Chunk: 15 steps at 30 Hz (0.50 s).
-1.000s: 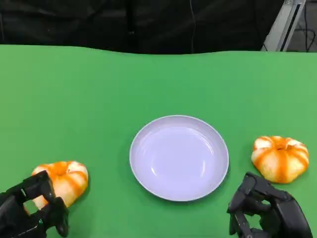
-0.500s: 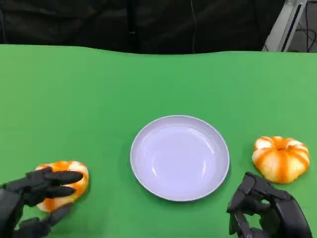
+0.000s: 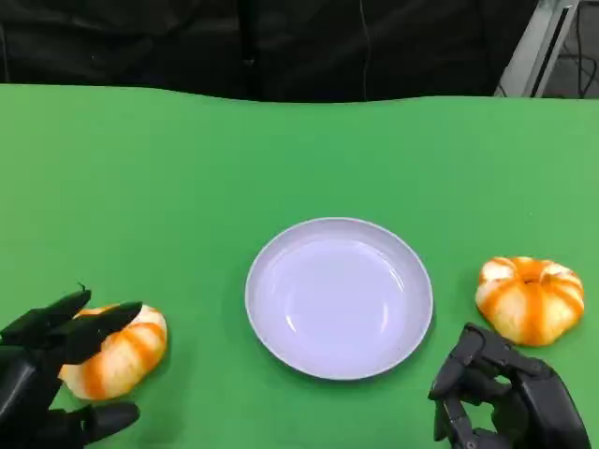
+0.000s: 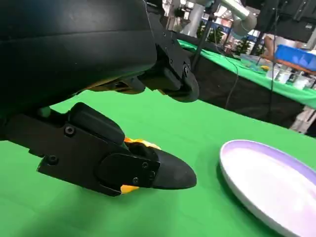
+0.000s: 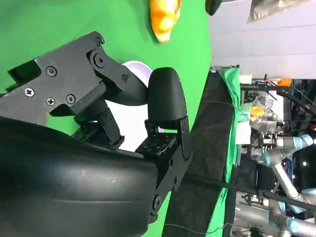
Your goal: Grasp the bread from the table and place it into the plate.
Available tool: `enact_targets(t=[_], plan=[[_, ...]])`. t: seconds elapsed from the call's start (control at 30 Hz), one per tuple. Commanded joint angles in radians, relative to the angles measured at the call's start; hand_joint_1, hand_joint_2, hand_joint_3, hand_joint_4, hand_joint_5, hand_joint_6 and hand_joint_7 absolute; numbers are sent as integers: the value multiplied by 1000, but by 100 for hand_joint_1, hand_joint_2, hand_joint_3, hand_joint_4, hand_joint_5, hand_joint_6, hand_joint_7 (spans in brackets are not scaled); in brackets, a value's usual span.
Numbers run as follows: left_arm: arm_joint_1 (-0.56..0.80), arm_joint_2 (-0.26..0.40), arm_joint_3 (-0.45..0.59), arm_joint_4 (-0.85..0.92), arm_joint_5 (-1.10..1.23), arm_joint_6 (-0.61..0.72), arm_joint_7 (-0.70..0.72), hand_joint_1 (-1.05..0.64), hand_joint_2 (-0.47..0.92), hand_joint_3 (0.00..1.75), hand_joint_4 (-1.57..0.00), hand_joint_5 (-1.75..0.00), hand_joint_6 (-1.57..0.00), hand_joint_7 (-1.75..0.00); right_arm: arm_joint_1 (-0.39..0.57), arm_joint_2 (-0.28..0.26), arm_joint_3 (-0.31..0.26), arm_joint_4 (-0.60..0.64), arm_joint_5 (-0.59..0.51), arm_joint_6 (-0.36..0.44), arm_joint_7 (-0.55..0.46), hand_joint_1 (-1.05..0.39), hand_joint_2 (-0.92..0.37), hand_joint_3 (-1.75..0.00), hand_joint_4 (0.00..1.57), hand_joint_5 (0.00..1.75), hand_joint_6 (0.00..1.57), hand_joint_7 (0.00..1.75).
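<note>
Left hand (image 3: 56, 374): matte black throughout, with slender fingers ending in rounded, smooth tips. In the left wrist view its fingers (image 4: 163, 170) are built of blocky black segments joined by small round black screws, behind a broad, glossy, rounded black shell. Right hand (image 3: 505, 398): likewise black, of angular, faceted segments. In the right wrist view its flat black plates carry cross-head and hex screws, one finger (image 5: 165, 96) ends in a smooth domed tip, and the shell is a curved, slightly shiny black.
</note>
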State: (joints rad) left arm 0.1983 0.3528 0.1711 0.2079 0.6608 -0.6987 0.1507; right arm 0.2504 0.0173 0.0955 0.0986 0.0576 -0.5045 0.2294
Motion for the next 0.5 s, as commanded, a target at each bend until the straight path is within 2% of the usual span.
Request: enact_targets(t=[0.03,0.27,0.5], plan=[[9,41,-28,-23,30,39,53,-84,92,23,-28,-3,-50,-1,2,-8,-4,-2,11,-1,-1,-12,-62,-111,82,175,75,154],[6,104,-78,-60,121,125,90,-84,92,19,-24,-1,-49,0,-4,-8,-5,8,6,-10,-3,-13,-62,-111,82,175,75,155],[-35,163,-142,-57,176,212,95,-88,92,17,-31,-3,-52,-1,-1,-3,-2,4,10,0,-5,-13,-61,-111,82,175,75,156]])
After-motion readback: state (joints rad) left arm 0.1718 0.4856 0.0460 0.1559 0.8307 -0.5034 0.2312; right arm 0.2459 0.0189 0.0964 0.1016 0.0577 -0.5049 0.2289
